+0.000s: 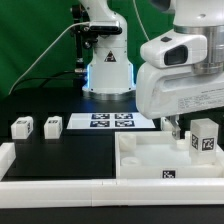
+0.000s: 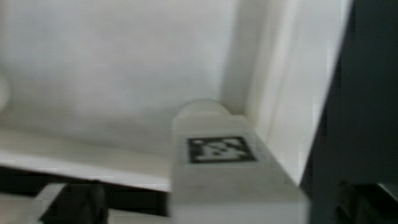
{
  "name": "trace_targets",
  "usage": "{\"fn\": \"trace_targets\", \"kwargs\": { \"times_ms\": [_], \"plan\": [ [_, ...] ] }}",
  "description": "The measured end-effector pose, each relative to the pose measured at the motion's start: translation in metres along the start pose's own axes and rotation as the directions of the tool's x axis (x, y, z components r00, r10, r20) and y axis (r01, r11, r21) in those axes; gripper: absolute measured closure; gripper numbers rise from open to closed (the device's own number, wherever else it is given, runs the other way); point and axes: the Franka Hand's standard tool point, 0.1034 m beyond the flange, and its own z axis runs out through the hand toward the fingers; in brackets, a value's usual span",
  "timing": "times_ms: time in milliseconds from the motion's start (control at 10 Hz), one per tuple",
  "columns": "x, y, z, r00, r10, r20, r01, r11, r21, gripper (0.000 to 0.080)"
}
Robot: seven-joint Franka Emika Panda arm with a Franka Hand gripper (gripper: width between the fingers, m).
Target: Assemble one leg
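Note:
One leg (image 1: 205,139), a small white block with a black-and-white tag, stands upright at the right end of the large white tray-like piece (image 1: 140,166). In the wrist view the leg (image 2: 222,150) rises between my fingers, over the tray's pale floor (image 2: 107,70). My gripper (image 1: 184,136) hangs at the leg. Its left finger (image 2: 71,203) stands apart from the leg with a dark gap between. The right finger (image 2: 368,203) blends into the black table, also a little off the leg. The jaws look open around the leg. Two more legs (image 1: 22,128) (image 1: 52,125) lie at the exterior view's left.
The marker board (image 1: 110,121) lies behind the tray, in front of the robot base (image 1: 108,70). A white raised rim (image 1: 40,190) runs along the front of the black table. The tray's wall (image 2: 285,60) runs close beside the leg.

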Motion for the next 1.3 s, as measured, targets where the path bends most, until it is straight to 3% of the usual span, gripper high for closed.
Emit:
{"fn": "trace_targets", "kwargs": {
  "times_ms": [200, 400, 500, 600, 1000, 1300],
  "plan": [
    [-0.0003, 0.0014, 0.0002, 1.000, 0.003, 0.000, -0.003, 1.000, 0.002, 0.0150],
    [-0.0005, 0.0014, 0.0008, 1.000, 0.003, 0.001, -0.003, 1.000, 0.003, 0.0402],
    [-0.0004, 0.0015, 0.0008, 1.000, 0.003, 0.001, -0.003, 1.000, 0.003, 0.0402],
    [-0.0004, 0.0015, 0.0008, 1.000, 0.003, 0.001, -0.003, 1.000, 0.003, 0.0508],
    [-0.0004, 0.0013, 0.0009, 1.000, 0.026, 0.001, -0.026, 1.000, 0.003, 0.0507],
    [-0.0001, -0.0026, 0.0015, 0.951, 0.308, 0.005, -0.308, 0.951, 0.018, 0.0506]
  ]
}}
